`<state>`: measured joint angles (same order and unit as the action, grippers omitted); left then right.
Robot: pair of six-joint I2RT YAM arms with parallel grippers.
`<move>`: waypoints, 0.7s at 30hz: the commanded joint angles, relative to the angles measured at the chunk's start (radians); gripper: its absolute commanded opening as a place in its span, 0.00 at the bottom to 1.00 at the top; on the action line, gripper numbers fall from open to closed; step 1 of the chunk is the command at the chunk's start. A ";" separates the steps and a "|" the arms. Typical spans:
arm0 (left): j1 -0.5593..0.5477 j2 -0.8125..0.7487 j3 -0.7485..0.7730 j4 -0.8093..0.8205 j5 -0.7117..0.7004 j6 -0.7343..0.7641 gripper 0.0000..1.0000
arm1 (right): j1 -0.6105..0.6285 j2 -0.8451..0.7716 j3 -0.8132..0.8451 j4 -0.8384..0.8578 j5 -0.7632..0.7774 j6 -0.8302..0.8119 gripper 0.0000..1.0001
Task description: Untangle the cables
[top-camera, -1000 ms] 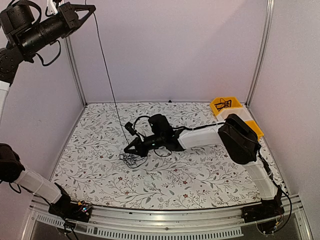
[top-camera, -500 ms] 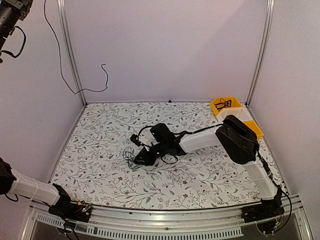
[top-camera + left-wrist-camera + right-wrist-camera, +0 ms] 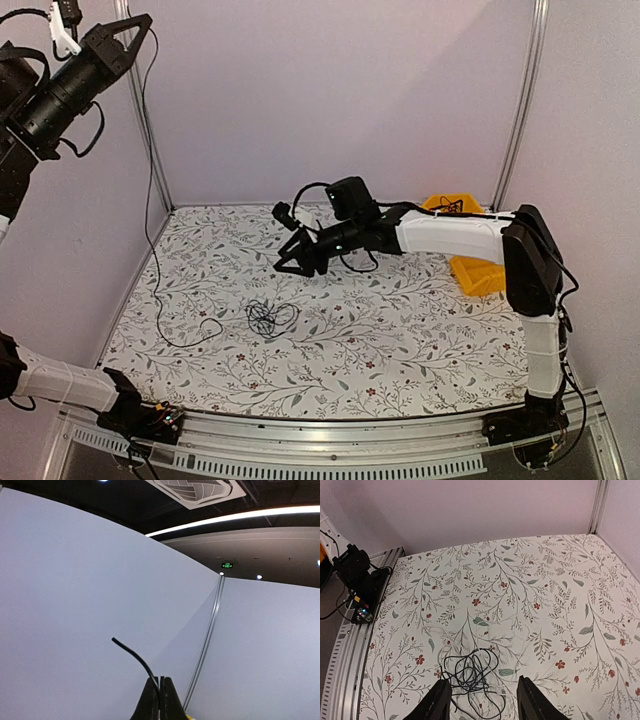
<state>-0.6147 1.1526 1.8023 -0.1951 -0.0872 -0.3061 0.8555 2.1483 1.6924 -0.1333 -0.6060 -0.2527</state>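
Observation:
A bunch of thin black cables (image 3: 268,317) lies looped on the floral table, left of centre. It also shows in the right wrist view (image 3: 472,672). My left gripper (image 3: 140,25) is raised high at the far left and shut on one single cable (image 3: 152,190). That cable hangs down the left side and trails onto the table, apart from the bunch. In the left wrist view the jaws (image 3: 161,680) pinch it, its short end (image 3: 131,653) sticking out. My right gripper (image 3: 290,262) is open and empty, above and behind the bunch; its fingers (image 3: 442,697) frame it.
A yellow bin (image 3: 452,210) stands at the back right corner, partly behind the right arm. Metal frame posts (image 3: 140,110) and white walls enclose the table. The left arm's base (image 3: 357,575) sits at the near rail.
The left gripper has drawn one cable out of the bunch; it now hangs free at the left. The right gripper has lifted off the bunch and moved back and right.

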 commanded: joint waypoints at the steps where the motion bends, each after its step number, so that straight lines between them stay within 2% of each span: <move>1: -0.009 -0.040 -0.121 0.057 0.004 -0.040 0.00 | 0.004 -0.119 0.069 -0.059 -0.065 -0.056 0.49; 9: -0.009 -0.070 -0.263 0.143 0.057 -0.141 0.00 | 0.050 -0.158 0.211 -0.041 -0.103 0.005 0.55; 11: -0.009 -0.070 -0.280 0.152 0.072 -0.162 0.00 | 0.059 -0.153 0.228 -0.019 -0.102 0.044 0.60; 13: -0.008 -0.073 -0.298 0.154 0.079 -0.178 0.00 | 0.068 -0.145 0.242 -0.001 -0.087 0.085 0.64; 21: -0.009 -0.099 -0.356 0.178 0.076 -0.228 0.00 | 0.089 -0.066 0.278 0.025 0.048 0.168 0.70</move>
<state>-0.6147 1.0702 1.4620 -0.0628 -0.0223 -0.4961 0.9421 2.0258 1.9373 -0.1310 -0.6388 -0.1493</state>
